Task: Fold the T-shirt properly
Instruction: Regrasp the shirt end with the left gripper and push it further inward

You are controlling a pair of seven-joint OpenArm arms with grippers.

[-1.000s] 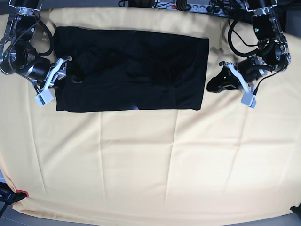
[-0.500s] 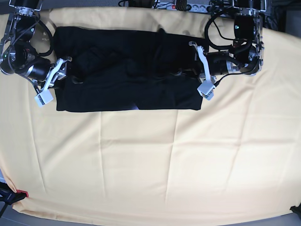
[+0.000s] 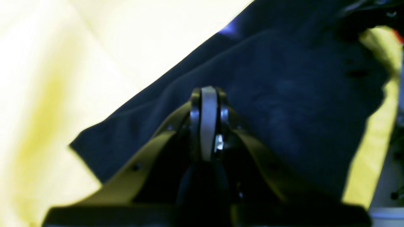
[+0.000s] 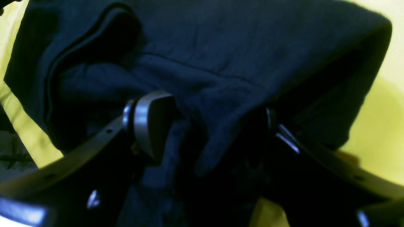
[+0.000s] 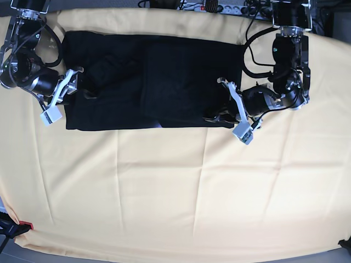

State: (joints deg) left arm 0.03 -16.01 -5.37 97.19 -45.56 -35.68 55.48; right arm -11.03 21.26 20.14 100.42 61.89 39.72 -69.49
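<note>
Yellow cloth (image 5: 164, 186) covers the desk, and the black T-shirt (image 5: 153, 82) lies along its far edge as a long flat band, so I judge the lengthwise folds done and one crosswise fold made too. At one short end of the T-shirt the left claw (image 5: 222, 112) is clenched tight, its tips over the near corner, though whether fabric is pinched between them I cannot tell. At the opposite end the right claw (image 4: 202, 126) stands spread wide with a bunched fold of the T-shirt between its jaws, not yet nipped.
</note>
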